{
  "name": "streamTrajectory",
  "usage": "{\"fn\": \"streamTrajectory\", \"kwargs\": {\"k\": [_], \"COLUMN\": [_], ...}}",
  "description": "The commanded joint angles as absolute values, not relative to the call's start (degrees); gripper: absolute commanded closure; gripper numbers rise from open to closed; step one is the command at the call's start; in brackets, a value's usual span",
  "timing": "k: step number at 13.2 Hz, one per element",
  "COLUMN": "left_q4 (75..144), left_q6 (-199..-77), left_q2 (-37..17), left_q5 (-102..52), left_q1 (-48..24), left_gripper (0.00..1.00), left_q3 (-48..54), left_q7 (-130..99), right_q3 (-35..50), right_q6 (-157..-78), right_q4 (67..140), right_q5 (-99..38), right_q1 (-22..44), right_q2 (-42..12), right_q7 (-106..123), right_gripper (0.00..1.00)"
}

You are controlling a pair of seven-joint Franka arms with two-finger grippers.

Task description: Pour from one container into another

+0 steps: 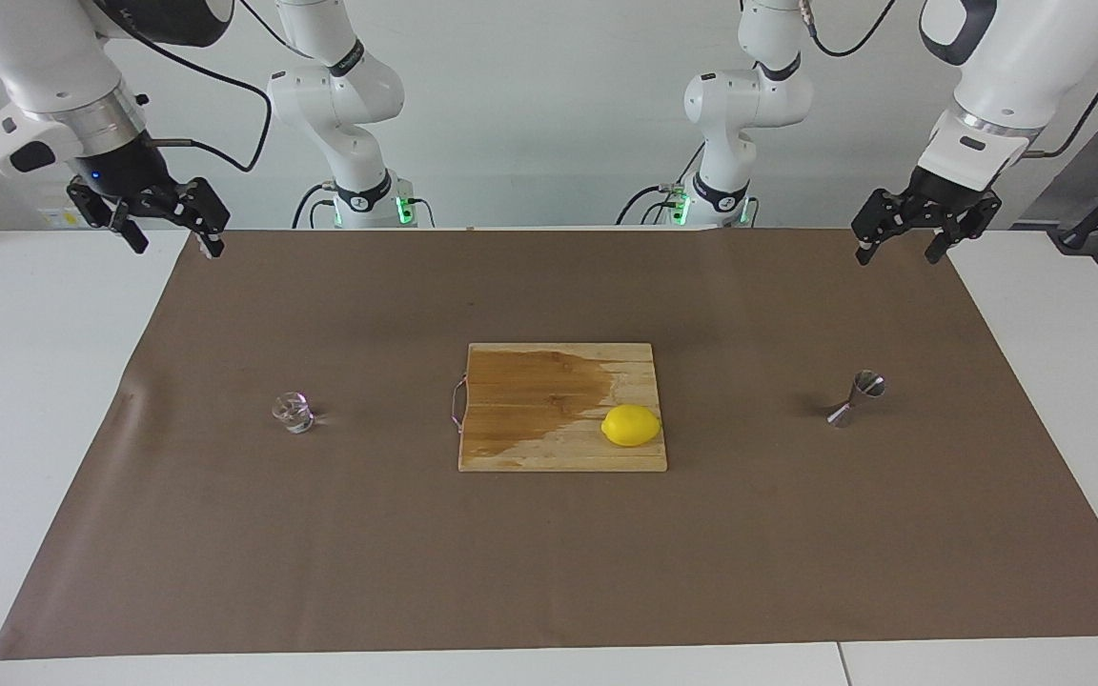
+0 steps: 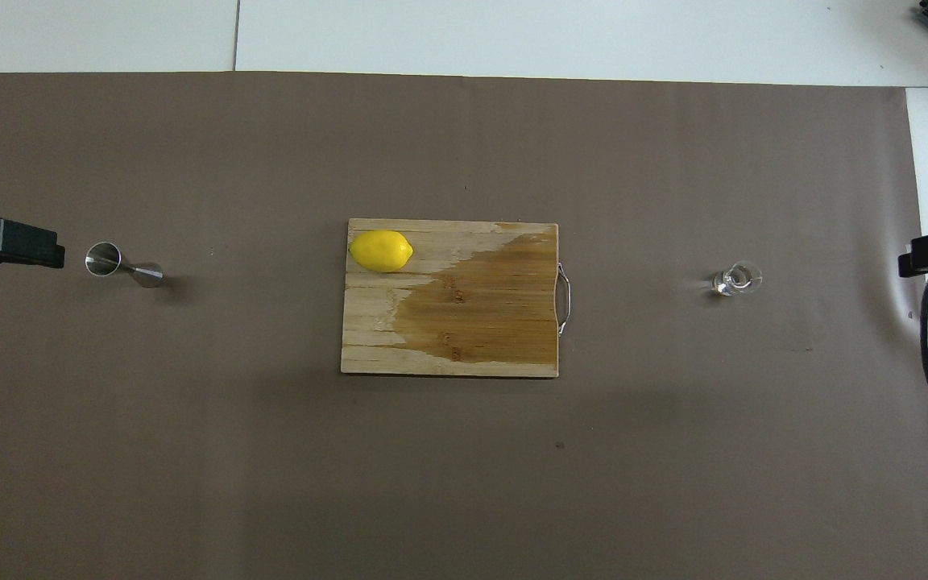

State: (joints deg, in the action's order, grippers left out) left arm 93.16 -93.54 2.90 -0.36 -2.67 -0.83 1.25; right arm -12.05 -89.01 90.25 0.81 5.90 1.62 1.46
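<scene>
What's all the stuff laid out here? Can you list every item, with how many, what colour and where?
glass cup: one, clear, on the brown sheet toward the right arm's end of the table
jigger: one, shiny steel, standing on the sheet toward the left arm's end
cutting board: one, wooden with a dark wet-looking patch, mid-table between cup and jigger
lemon: one, yellow, on the board's corner toward the jigger
brown sheet: one, covering most of the white table
right gripper: one, black, open, raised over the sheet's edge, waiting
left gripper: one, black, open, raised over the sheet's edge, waiting
</scene>
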Motion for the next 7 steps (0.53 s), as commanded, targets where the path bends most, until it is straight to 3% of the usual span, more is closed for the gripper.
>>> {"fn": "streamTrajectory", "kwargs": {"k": [1, 7], "left_q4": [93.5, 93.8], "left_q6": [-94.2, -93.8], "left_q2": [3.8, 4.2], "left_q5": [0.5, 0.6], "left_q1": [-3.0, -3.2], "left_gripper": [0.0, 0.0], "left_q3": [-1.1, -1.0], "left_q7": [1.8, 3.0], "right_q3": [-12.4, -12.4], "right_q6": [-89.3, -89.2], "right_q4": [91.1, 91.1], "right_q5": [1.5, 1.5], "right_q1": [6.2, 5.9], "right_q2": [2.3, 2.3], "right_q7": [2.5, 2.6], "right_gripper": [0.0, 0.0]}}
